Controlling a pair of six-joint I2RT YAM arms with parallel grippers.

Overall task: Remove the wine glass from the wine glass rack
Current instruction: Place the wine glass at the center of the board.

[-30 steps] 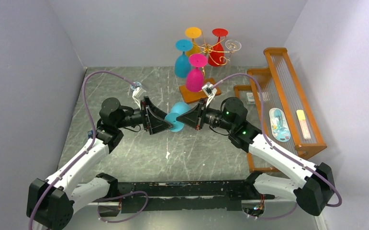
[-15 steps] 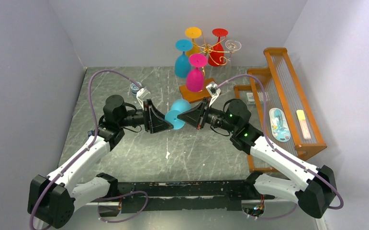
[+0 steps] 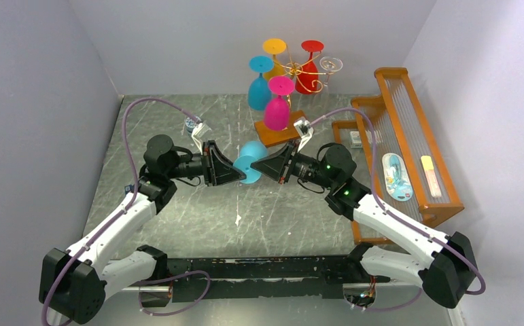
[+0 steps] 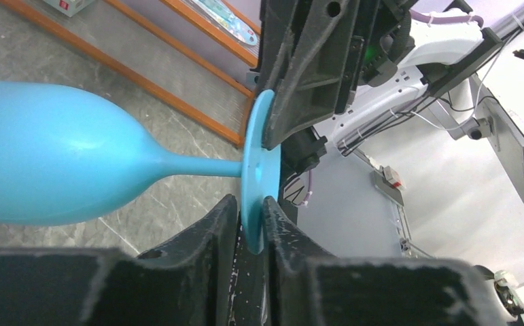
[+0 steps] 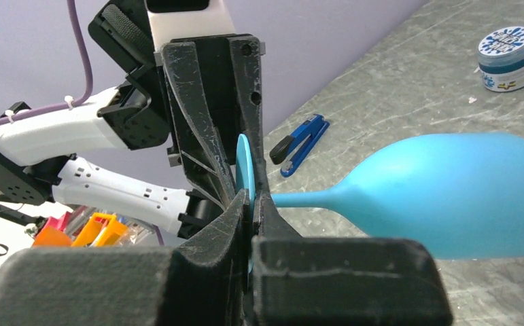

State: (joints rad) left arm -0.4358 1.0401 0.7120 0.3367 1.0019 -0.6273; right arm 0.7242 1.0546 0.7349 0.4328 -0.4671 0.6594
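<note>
- Since the blue wine glass is already clear of the rack, it's hanging upside down at a slant in mid-air over the bench, between the two arms and near the rack's wooden base.
- Right fingers are pinching the flat foot, and left fingers are still closing around the other edge of the disc.
- It looks light and rigid with a smooth coating, so it's probably a bit slippery when held by a thin edge.
- My guess is the skinny stem is the weak spot, since the bowl hangs from it.
- I'd hold deep on the foot or around the stem, and never squeeze the bowl.
</note>
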